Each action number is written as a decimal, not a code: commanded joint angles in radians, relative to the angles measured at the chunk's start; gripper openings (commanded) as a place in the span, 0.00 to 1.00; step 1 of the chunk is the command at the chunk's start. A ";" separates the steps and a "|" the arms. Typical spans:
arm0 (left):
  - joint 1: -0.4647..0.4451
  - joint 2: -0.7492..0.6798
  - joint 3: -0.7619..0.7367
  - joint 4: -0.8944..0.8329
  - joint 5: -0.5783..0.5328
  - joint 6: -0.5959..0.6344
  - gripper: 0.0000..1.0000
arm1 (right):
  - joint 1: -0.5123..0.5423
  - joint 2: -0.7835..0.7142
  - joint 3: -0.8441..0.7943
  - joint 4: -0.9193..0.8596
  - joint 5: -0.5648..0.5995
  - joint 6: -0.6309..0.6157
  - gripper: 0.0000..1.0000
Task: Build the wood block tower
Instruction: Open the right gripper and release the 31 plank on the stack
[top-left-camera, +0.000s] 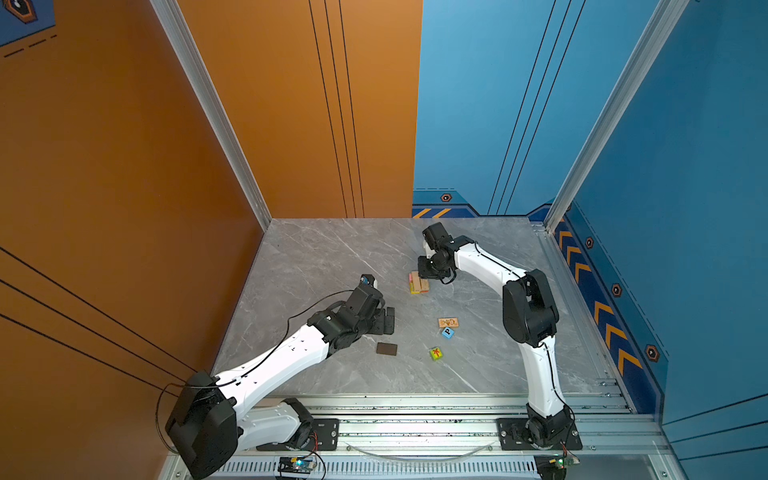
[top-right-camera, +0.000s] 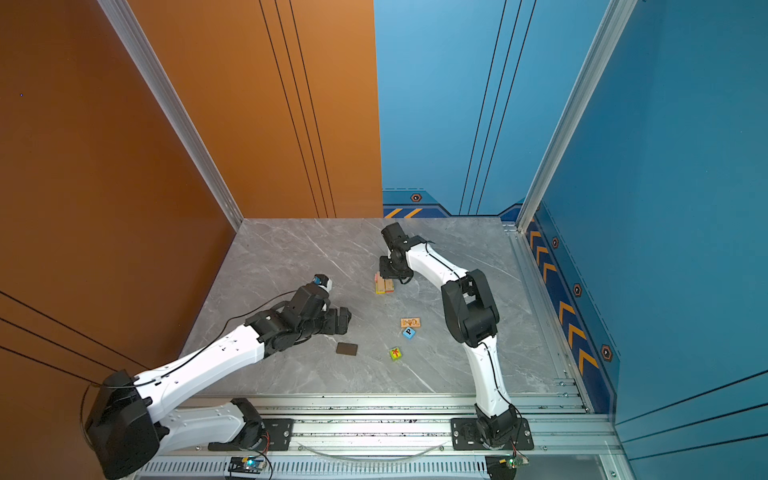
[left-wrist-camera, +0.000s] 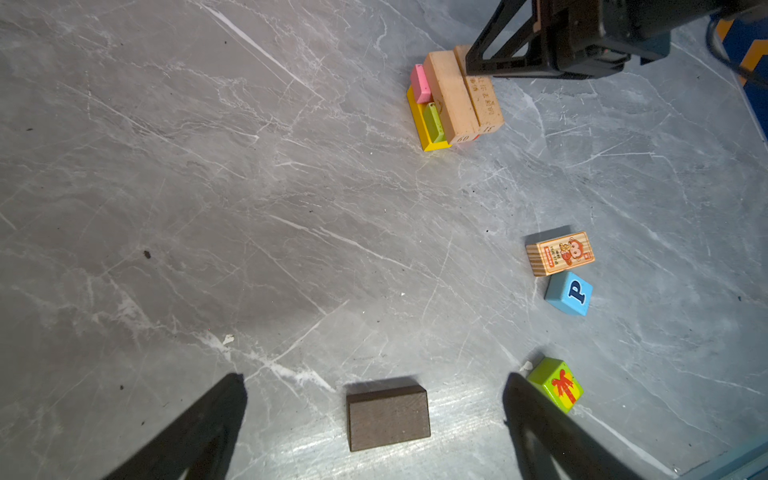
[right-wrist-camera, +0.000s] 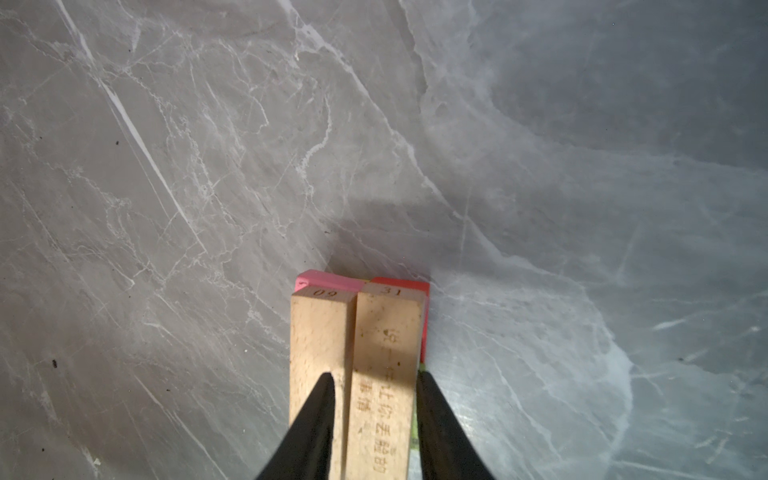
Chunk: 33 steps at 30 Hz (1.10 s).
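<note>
The wood block tower, two tan wooden bars on coloured slabs, stands near frame centre in both top views. The right gripper straddles one bar, jaws narrowly parted, grip unclear. The left gripper gapes empty.

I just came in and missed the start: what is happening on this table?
The right gripper straddles a tan block lying on top of the small tower, beside a second tan block; whether it grips it is unclear. The left gripper hangs open near the dark brown block. The picture block, blue P cube and green cube lie loose.
</note>
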 joint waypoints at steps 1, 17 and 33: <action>0.011 -0.007 0.013 0.008 0.018 0.018 0.98 | -0.009 0.004 0.028 -0.032 -0.020 0.007 0.36; -0.044 -0.096 0.000 -0.015 -0.014 -0.001 0.98 | -0.008 -0.261 -0.126 -0.090 0.029 -0.014 0.74; -0.158 -0.369 -0.144 -0.059 -0.069 0.012 0.98 | 0.130 -0.141 0.019 -0.210 0.246 0.001 0.79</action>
